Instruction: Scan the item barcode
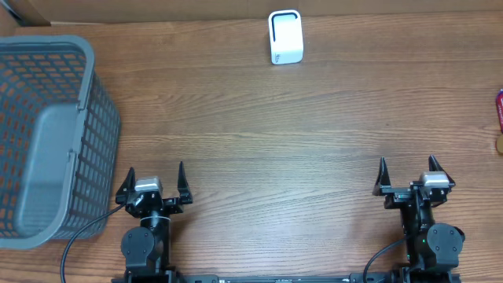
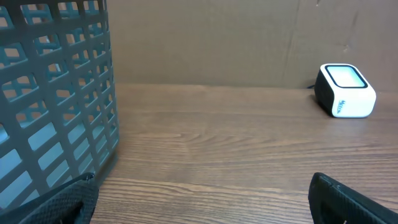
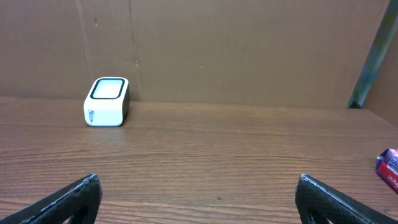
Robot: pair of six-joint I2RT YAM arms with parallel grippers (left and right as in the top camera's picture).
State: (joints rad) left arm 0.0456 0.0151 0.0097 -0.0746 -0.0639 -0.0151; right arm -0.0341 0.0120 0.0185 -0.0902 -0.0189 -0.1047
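Two arms sit parked at the near edge of the counter (image 1: 259, 141), left fingers (image 1: 154, 185) and right fingers (image 1: 413, 177) spread wide, holding nothing. White scanner (image 1: 285, 36) waits at the far edge, window up for a pass-over. The item (image 1: 499, 110) peeks in at the right edge, nearest the right arm. Grey basket (image 1: 47, 134) stands left.

Grey basket (image 1: 47, 137) walls off counter's (image 1: 275, 134) left side, just beside left hand (image 1: 154, 182). White scanner (image 1: 285, 36) stands alone at far edge, middle. Small items (image 1: 500, 118) at right edge, away from right hand (image 1: 409, 174). Wood between lies bare.
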